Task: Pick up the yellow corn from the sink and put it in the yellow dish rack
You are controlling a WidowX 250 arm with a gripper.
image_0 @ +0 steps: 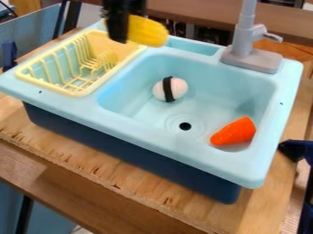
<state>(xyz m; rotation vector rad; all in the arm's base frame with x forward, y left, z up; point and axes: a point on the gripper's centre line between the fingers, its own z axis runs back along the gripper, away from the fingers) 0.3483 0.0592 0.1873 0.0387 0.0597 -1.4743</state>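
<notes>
In the camera view, the black gripper [124, 28] is hanging high by the back left part of the sink [67, 106]. Its jaws are squeezing the yellow corn [149, 31], and the fat round end of the corn is poking out to the right, by the back edge of the sink. The yellow rack [74, 93] is sitting in the left part of the sink. The white ball [178, 87] is lying inside the sink, near the back of the big bowl, and a black band [167, 88] is going around it. The orange carrot [234, 131] is resting in the front right corner of the sink's bowl, and it is leaning a bit. The gray tap [249, 58] is standing up on the back right edge of the sink. The wood board [119, 175] is holding up the sink from below
</notes>
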